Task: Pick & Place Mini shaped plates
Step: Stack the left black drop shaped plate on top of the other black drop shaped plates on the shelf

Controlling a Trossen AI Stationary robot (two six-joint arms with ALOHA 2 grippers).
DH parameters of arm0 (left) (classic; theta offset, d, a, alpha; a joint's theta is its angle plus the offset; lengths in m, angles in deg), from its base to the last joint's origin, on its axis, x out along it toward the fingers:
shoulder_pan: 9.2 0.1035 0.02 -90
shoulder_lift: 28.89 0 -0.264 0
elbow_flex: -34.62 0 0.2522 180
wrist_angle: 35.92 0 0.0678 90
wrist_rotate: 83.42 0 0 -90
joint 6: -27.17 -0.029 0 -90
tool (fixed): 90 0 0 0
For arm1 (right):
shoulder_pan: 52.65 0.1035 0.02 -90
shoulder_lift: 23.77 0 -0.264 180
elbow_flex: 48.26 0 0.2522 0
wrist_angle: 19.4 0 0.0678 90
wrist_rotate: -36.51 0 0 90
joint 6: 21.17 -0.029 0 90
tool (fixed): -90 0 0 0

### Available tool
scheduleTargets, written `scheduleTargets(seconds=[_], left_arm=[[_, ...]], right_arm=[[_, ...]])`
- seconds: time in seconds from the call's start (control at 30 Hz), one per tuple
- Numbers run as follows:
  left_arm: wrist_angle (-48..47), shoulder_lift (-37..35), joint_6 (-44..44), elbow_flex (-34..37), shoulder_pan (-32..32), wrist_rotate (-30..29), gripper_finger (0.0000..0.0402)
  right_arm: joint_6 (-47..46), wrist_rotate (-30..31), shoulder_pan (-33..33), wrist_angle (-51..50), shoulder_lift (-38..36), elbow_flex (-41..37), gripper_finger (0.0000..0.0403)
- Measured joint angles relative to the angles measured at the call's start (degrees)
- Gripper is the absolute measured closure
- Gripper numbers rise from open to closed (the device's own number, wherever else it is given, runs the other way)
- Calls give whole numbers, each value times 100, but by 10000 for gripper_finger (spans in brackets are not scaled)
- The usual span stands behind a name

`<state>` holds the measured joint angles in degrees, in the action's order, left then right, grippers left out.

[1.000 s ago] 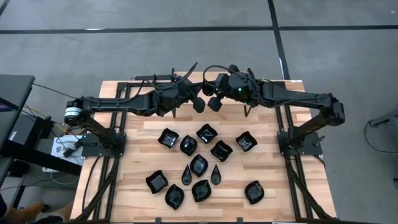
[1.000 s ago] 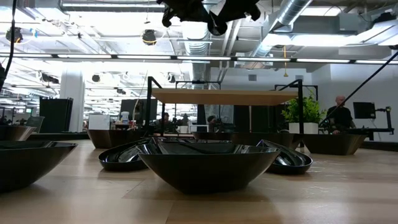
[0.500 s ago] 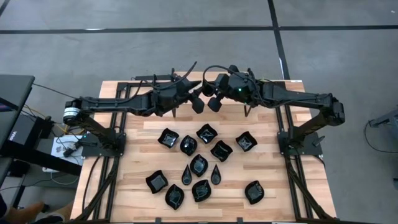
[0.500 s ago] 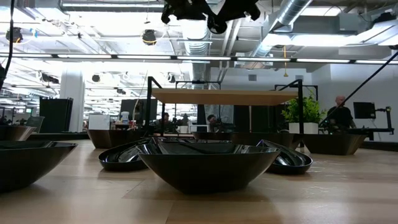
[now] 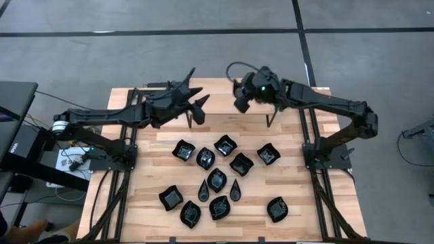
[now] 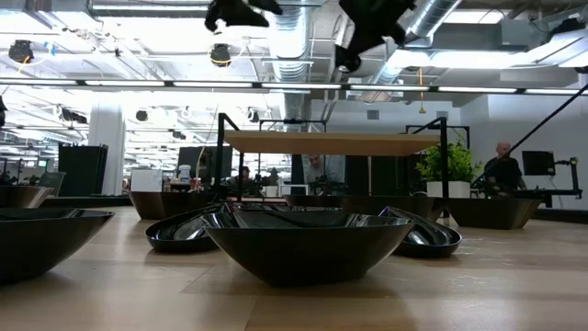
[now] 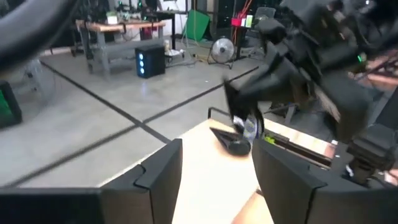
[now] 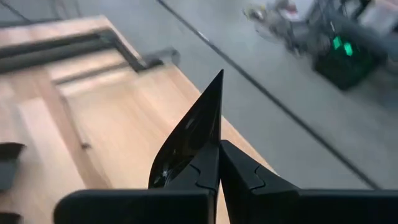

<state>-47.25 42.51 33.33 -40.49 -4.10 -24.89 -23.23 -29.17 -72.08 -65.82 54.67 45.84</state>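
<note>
Right end effector [image 5: 240,104] sits pinched on a teardrop plate [image 8: 189,138], which I see held edge-on between its fingers [image 8: 242,171], pointed tip away from the wrist, high above the rear of the worktop [image 5: 291,169]. From the left wrist camera I can also make out that plate [image 7: 244,127] hanging from the right arm. Left end effector [image 5: 196,102] hovers just beside it over the rear edge, its fingers [image 7: 160,174] spread apart with nothing between them. Both show at the top of the low view, well above the surface. On the worktop I count twelve more plates [image 5: 217,179] lying in a loose cluster at the middle and front, in teardrop, wavy square and leaf shapes, none touched by either arm. Low down, a plate [image 6: 294,244] fills the foreground, and a plant [image 6: 446,165] and a person [image 6: 501,170] stand far behind.
</note>
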Motion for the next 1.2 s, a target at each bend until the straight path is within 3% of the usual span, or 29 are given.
scheduleTargets(seconds=[0.17, 0.27, 0.57, 0.77, 1.2], left_arm=[[12, -436, 715, 622, 0, 1, 210], [51, -621, 1031, 902, 0, 1, 210], [55, -926, 1324, 1368, 2, 1, 211], [45, -1129, 1077, 1576, 3, -1, 211], [114, -1398, 1223, 1841, 33, 1, 211]], right_arm=[[-569, -672, -806, -650, -210, 4, 398], [-805, -1410, -1371, -963, -212, 6, 399], [-1364, -2868, -2527, -1375, -39, -4, 397], [-1426, -2940, -2716, -1956, -34, -6, 397], [-1451, -3056, -2692, -1481, -34, -646, 397]])
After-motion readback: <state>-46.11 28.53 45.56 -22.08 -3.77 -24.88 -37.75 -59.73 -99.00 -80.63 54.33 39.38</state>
